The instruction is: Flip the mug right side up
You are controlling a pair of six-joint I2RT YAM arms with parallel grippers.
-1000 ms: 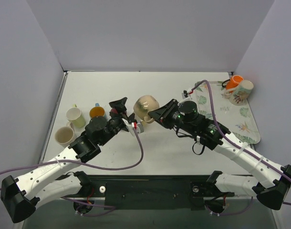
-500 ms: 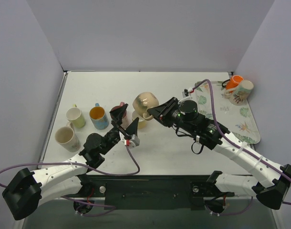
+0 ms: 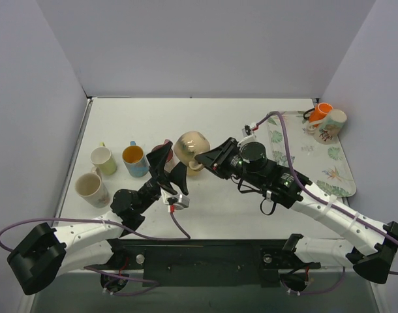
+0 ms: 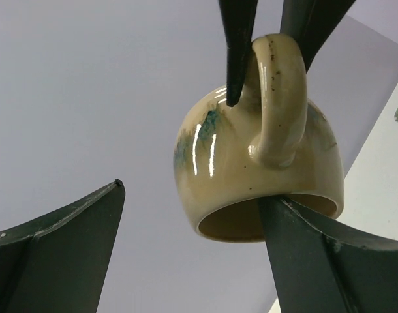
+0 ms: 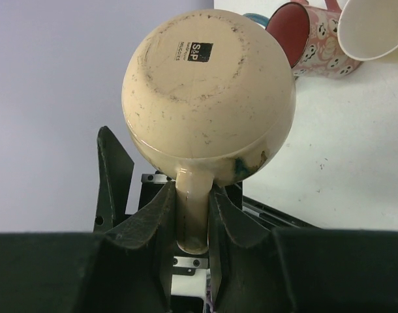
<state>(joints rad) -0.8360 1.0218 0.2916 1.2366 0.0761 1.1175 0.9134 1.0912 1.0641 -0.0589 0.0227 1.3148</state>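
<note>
The cream mug (image 3: 190, 148) hangs upside down above the table, base up and mouth down. My right gripper (image 3: 206, 156) is shut on its handle (image 5: 193, 208), one finger on each side. Its marked base (image 5: 205, 72) faces the right wrist camera. My left gripper (image 3: 169, 164) is open just below and left of the mug. In the left wrist view the mug (image 4: 251, 150) hangs over my left gripper (image 4: 189, 208), with the right finger (image 4: 297, 254) under the rim, whether touching I cannot tell, and the left finger (image 4: 75, 228) apart from it.
A blue mug with orange inside (image 3: 134, 159), a pale yellow mug (image 3: 102, 158) and a cream mug (image 3: 89, 187) stand at the left. A pink patterned mug (image 5: 303, 39) stands behind my left gripper. A leaf-patterned tray (image 3: 329, 163) at the right has two mugs (image 3: 326, 120) at its far end.
My left gripper has pulled back from the mug, then risen under it with its jaws open. My right gripper has carried the mug slightly left and nearer.
</note>
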